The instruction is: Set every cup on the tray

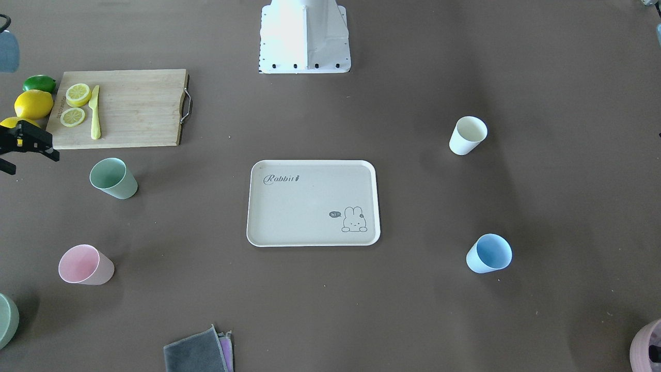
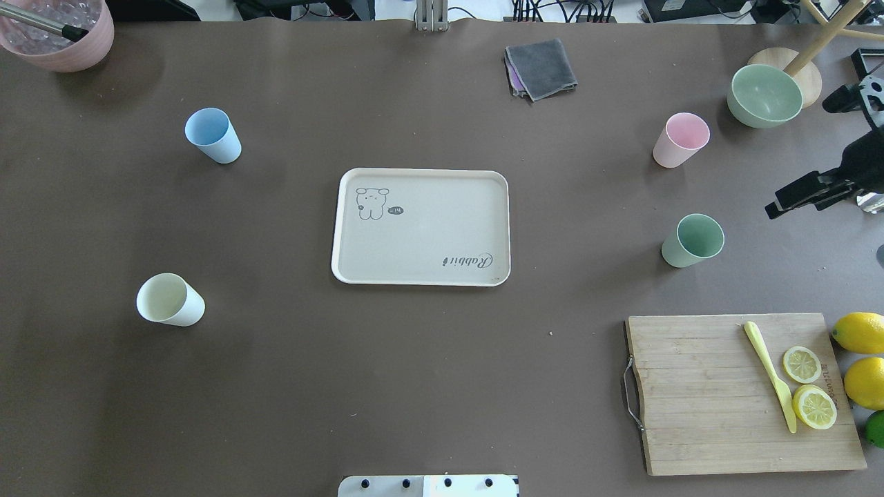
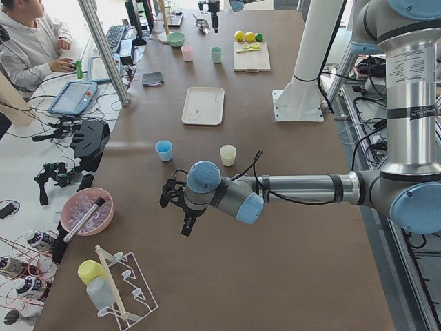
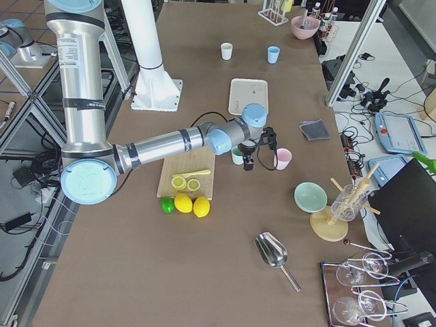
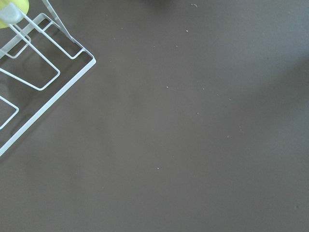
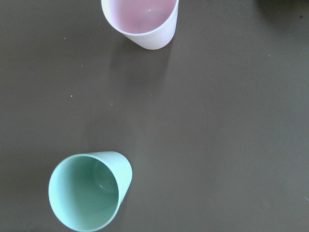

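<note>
The cream tray (image 1: 304, 206) (image 2: 428, 228) with "Rabbit" lettering lies at the table's middle with nothing on it. Several cups stand upright on the table around it. A white cup (image 1: 467, 135) (image 2: 169, 299) and a blue cup (image 1: 489, 253) (image 2: 213, 135) stand on my left side. A green cup (image 1: 113, 178) (image 2: 692, 240) (image 6: 89, 191) and a pink cup (image 1: 85, 264) (image 2: 680, 140) (image 6: 142, 21) stand on my right side. My right gripper (image 1: 31, 163) (image 2: 795, 159) hangs open and empty above the green and pink cups. My left gripper (image 3: 180, 214) hovers beyond the blue cup; it is open.
A wooden cutting board (image 2: 697, 400) with lemon slices and a yellow knife (image 2: 770, 376) lies near right, whole lemons beside it. A green bowl (image 2: 764, 95), a grey cloth (image 2: 541, 67) and a pink bowl (image 2: 59, 41) are at the far edge. A wire rack (image 5: 34, 72) is under my left wrist.
</note>
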`<action>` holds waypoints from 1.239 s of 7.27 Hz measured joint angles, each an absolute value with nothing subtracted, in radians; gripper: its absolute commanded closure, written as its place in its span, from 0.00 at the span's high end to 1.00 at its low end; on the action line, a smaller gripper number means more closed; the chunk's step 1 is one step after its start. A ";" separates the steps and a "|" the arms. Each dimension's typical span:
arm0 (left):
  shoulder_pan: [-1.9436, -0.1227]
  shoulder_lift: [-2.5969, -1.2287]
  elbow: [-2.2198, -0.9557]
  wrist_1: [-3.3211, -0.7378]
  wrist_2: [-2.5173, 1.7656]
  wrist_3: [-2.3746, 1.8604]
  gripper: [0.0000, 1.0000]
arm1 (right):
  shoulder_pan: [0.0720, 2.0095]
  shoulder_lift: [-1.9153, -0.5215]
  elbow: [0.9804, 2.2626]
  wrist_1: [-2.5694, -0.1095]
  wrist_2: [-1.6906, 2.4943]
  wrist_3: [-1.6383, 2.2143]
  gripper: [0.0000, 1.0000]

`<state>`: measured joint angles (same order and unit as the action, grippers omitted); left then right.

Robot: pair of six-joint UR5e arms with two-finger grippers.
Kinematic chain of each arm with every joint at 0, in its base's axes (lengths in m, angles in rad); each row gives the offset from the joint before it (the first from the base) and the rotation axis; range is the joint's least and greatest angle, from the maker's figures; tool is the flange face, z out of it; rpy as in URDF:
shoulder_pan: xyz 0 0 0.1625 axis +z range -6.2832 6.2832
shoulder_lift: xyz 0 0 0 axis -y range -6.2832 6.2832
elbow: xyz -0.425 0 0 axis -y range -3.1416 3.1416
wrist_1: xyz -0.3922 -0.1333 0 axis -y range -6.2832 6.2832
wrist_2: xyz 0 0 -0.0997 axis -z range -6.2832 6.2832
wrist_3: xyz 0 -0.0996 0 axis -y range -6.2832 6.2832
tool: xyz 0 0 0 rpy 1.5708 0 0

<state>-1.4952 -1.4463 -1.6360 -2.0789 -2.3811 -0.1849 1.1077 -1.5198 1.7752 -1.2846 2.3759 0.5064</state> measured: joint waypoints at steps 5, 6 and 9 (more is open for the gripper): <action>-1.493 -1.451 -1.635 -2.084 -2.391 -0.191 0.97 | 0.971 -1.479 1.658 -1.110 2.286 0.716 0.01; -1.493 -1.453 -1.636 -2.084 -2.392 -0.192 0.98 | 0.966 -1.478 1.653 -1.109 2.287 0.718 0.00; -1.469 -1.455 -1.659 -2.107 -2.491 -0.443 0.98 | 0.959 -1.465 1.651 -1.109 2.291 0.723 0.00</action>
<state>-1.4694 -1.4551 -1.6592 -2.1067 -2.4907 -0.4430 0.9594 -1.4649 1.6509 -1.1094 2.2911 0.7227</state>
